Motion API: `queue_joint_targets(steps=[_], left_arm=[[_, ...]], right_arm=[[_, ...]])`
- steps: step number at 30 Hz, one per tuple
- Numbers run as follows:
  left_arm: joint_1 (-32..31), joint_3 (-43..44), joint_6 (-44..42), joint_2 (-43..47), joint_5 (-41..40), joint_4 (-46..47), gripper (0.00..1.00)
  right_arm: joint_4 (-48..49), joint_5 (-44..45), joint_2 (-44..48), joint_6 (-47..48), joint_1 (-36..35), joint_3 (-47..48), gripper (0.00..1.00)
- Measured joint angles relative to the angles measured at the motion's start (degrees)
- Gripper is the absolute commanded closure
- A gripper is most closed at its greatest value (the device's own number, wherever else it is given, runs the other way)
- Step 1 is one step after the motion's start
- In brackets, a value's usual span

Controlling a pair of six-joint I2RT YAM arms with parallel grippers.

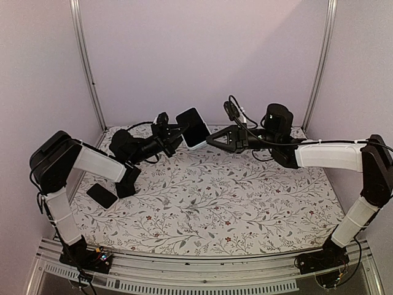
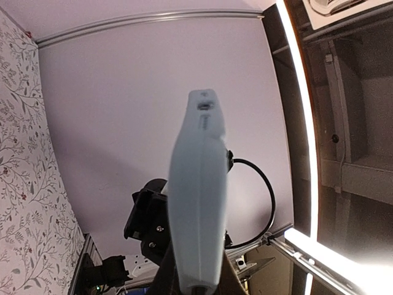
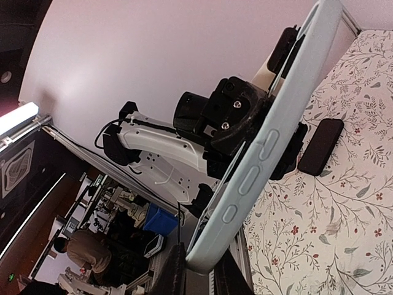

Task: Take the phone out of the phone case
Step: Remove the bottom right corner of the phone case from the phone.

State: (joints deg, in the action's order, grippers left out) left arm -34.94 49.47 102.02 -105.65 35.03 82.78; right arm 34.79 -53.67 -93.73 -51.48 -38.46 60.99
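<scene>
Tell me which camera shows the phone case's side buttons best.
The right wrist view. There the pale blue phone case runs edge-on across the frame, and its three side buttons are plain. The left wrist view shows only another narrow edge of it, close up. The top view shows mostly the dark screen, with no buttons visible.

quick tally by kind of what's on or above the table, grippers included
grippers: 2, left gripper and right gripper
pale blue phone case: 1
black flat slab: 1
phone in the case: 1
total: 5
</scene>
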Motion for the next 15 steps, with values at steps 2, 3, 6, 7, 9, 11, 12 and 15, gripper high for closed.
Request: queue_joint_targets(steps=[2, 3, 6, 7, 9, 11, 12, 15], left_arm=[[0.0, 0.15, 0.72, 0.22, -0.26, 0.11, 1.0], [0.02, 0.28, 1.07, 0.33, -0.35, 0.13, 1.0], [0.0, 0.52, 1.9, 0.66, -0.48, 0.22, 1.0], [-0.02, 0.63, 2.25, 0.7, -0.5, 0.35, 1.0], [-0.02, 0.9, 3.06, 0.7, -0.63, 0.52, 1.0], [-0.09, 1.25, 3.89, 0.7, -0.79, 0.7, 1.0], [-0.09, 1.33, 4.13, 0.7, -0.81, 0.76, 1.0], [-0.13, 2.01, 5.16, 0.7, -0.96, 0.92, 1.0]], right_arm=[[0.52, -0.5, -0.22, -0.02, 0.07, 0.68, 0.93], [0.92, -0.72, -0.33, -0.09, 0.09, 0.81, 0.93], [3.39, -1.38, -0.76, -0.63, 0.13, 1.01, 0.93], [4.22, -1.55, -0.9, -0.92, 0.11, 1.01, 0.93], [6.32, -2.05, -1.29, -1.73, 0.17, 1.01, 0.93], [9.53, -2.58, -2.05, -3.04, 0.24, 1.01, 0.93], [10.43, -2.67, -2.27, -3.41, 0.28, 1.01, 0.93], [15.54, -3.43, -3.56, -5.55, 0.42, 1.01, 0.94]])
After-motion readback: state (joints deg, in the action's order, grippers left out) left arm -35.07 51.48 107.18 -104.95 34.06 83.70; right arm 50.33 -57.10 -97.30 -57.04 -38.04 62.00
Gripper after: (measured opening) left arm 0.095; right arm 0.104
